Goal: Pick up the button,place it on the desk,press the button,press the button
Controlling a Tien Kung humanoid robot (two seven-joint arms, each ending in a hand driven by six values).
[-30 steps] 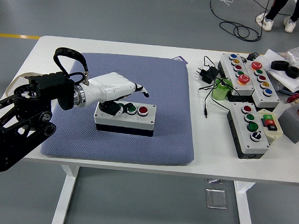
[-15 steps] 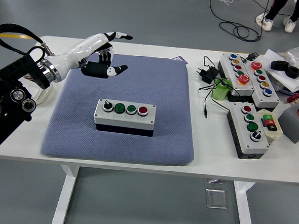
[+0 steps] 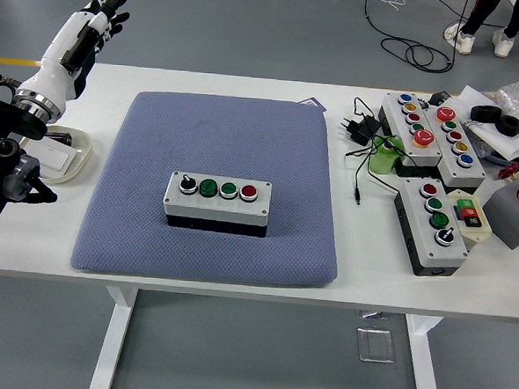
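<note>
A grey floor is seen behind a white table (image 3: 236,281), and black cables are trailed across the floor at the top of the view. A blue-grey padded mat (image 3: 219,139) is laid over the middle of the table. The button box (image 3: 217,203), a white-topped case with a black base, is set on the mat slightly left of centre, with its long side parallel to the table's near edge. Four controls are carried in a row on its top: a black knob, two green buttons and a red button, from left to right.

The left hand (image 3: 83,29) is raised at the upper left, above the table's back left corner and well apart from the button box. Its white and black fingers (image 3: 109,4) are extended and loosely spread, pointing up and away, and nothing is held or touched by them. The black left arm is seen at the left edge, above a shallow white tray (image 3: 75,161) beside the mat.

To the right of the mat, a black power adapter (image 3: 355,128), a green object (image 3: 383,158) and three further button boxes (image 3: 436,225) are laid out. At the far right edge, a grey block (image 3: 510,214) and an orange object are seen.
</note>
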